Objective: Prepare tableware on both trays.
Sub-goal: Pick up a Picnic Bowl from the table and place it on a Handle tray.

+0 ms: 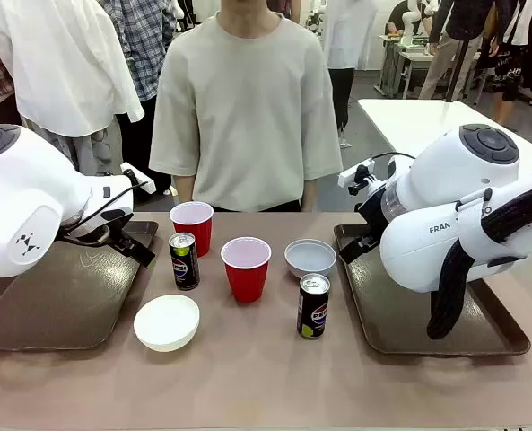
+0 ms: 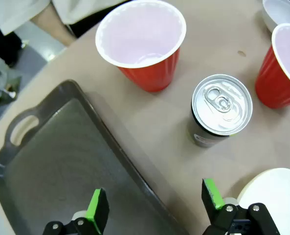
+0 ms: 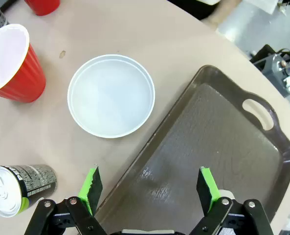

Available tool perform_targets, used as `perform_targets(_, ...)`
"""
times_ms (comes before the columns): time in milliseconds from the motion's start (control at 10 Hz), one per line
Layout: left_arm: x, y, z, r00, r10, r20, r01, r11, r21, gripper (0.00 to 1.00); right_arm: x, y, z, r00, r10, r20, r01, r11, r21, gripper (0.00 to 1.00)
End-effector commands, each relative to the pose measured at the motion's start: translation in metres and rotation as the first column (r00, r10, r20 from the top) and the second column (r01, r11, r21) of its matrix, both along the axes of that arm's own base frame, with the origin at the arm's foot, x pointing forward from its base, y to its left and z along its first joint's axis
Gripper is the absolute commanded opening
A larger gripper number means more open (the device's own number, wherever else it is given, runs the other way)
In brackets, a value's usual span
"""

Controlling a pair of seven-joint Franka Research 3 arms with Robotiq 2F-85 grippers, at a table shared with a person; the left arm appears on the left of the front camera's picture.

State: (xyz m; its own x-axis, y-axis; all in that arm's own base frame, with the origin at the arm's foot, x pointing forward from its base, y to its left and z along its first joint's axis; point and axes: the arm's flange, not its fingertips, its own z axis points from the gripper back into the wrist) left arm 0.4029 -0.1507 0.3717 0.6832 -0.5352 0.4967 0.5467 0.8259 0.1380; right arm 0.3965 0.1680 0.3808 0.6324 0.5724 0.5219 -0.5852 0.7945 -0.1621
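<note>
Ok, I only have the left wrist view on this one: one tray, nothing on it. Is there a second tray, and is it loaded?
Observer: Yes, a second tray lies at the robot's right end of the table, also bare.
Reviewer: I see one can. Another?
Observer: A second can stands upright on the table, on the robot's side of a white bowl.
Reviewer: And the right gripper?
Observer: Its jaws stand open and hold nothing, one over the table, one over that tray.
</note>
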Motion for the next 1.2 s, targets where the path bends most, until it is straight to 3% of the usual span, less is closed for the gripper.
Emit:
perform_targets(0, 0.0, 0.0, 0.0, 1.0, 0.0, 0.0, 0.0, 1.0, 0.0, 1.0, 0.0, 0.0, 0.003, 1.0, 0.0, 0.007, 0.0, 1.0, 0.003, 1.0)
perform_targets(1000, 0.0, 0.0, 0.0, 1.0, -0.001, 0.0, 0.001, 1.0, 0.0, 1.0, 0.0, 0.0, 0.001, 1.0, 0.0, 0.002, 0.0, 1.0, 0.0, 1.0)
perform_targets(1100, -0.032, 0.009, 0.031, 0.999, -0.021, 0.05, 0.022, 1.0, -0.019, 1.0, -0.027, 0.001, 0.03, 0.999, -0.012, 0.045, 0.014, 0.999, -0.041, 1.0)
